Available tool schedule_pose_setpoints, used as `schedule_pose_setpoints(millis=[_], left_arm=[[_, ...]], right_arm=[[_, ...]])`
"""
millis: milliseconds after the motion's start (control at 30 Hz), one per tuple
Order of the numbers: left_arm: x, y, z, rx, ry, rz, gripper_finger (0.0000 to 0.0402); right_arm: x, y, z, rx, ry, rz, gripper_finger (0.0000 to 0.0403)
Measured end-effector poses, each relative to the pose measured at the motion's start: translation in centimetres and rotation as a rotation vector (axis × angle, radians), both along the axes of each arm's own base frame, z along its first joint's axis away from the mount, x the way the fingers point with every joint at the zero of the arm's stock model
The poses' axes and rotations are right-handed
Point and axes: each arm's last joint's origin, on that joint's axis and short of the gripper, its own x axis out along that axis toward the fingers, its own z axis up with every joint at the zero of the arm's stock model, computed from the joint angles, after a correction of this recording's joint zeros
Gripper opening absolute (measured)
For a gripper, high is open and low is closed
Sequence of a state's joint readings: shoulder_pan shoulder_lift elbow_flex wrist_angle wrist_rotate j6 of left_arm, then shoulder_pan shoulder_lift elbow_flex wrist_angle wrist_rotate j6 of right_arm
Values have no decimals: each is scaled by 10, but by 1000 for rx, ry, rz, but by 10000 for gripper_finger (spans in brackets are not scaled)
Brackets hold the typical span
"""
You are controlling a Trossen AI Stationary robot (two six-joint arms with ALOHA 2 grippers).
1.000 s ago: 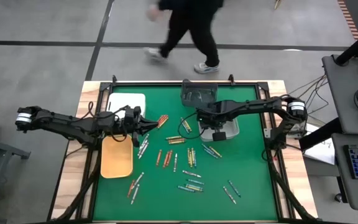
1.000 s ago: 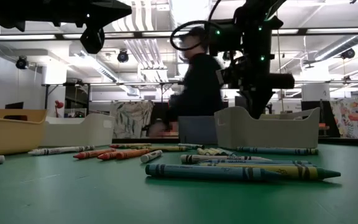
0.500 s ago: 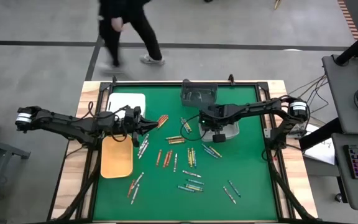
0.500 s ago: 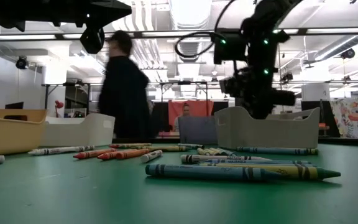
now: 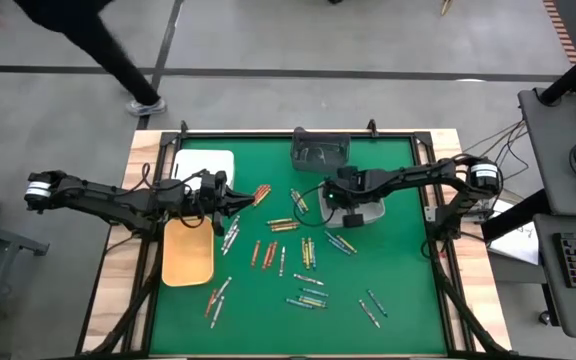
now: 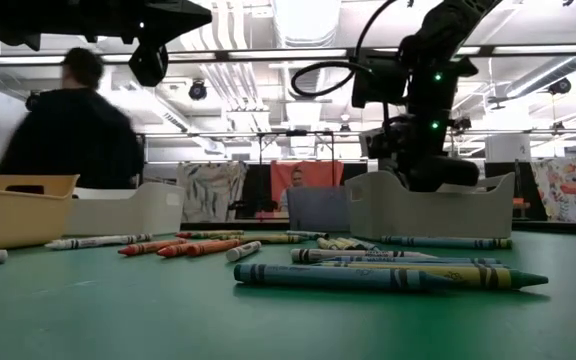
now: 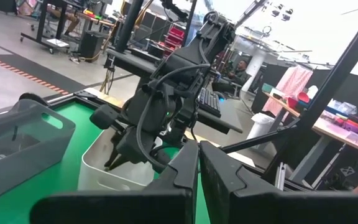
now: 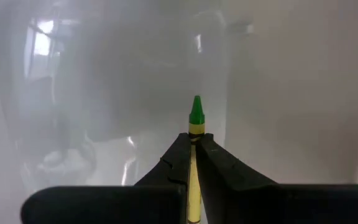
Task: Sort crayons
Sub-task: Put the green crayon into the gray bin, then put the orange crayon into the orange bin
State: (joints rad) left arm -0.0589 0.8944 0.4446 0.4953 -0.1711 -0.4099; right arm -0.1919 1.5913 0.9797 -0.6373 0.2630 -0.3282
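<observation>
The right claw (image 5: 349, 205) hung inside the white bin (image 5: 374, 211), its fingers (image 8: 219, 167) pinched shut on a green-tipped crayon (image 8: 195, 134) with a yellow wrapper. The crayon's point faced the bin's pale inner wall. In the low view the same claw (image 6: 430, 172) sat down between the bin's walls (image 6: 473, 208), with the arm rising above it.

The rest of the crayons (image 5: 290, 258) lay scattered over the green surface (image 5: 398, 270), most of them beside the white bin and spreading away from it toward the near edge. A small orange cluster (image 5: 261, 193) lay on the far side of the spread from the bin, toward the tan tray (image 5: 188, 252). In the low view a blue-green crayon (image 6: 338, 276) and a yellow one (image 6: 488, 275) lay nearest the camera, in front of the white bin.

The left claw (image 5: 224, 192) hovered over the surface well apart from the white bin, just above the tan tray's end and beside a white tray (image 5: 204, 163). Its fingers (image 7: 185, 171) were pressed together with nothing between them.

A grey bin (image 5: 319, 152) stood just behind the white bin at the surface's far edge. A person in dark clothes (image 6: 68, 140) was on the floor beyond the surface, far off from the white bin.
</observation>
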Motion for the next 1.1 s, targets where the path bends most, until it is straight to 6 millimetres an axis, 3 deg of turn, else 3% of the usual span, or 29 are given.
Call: schedule_pose_setpoints(millis=[600,933,1100], left_arm=[[0,0,0,1,-1,3,0],[0,1,0,8,0,7,0],[0,1,0,-7,-2,7,0]], right_arm=[[-1,-5,0,45,-34,-112,16],[-1,-7,1,-14,-27,-124,125],[4,-7,10,4,-47,-145,157]])
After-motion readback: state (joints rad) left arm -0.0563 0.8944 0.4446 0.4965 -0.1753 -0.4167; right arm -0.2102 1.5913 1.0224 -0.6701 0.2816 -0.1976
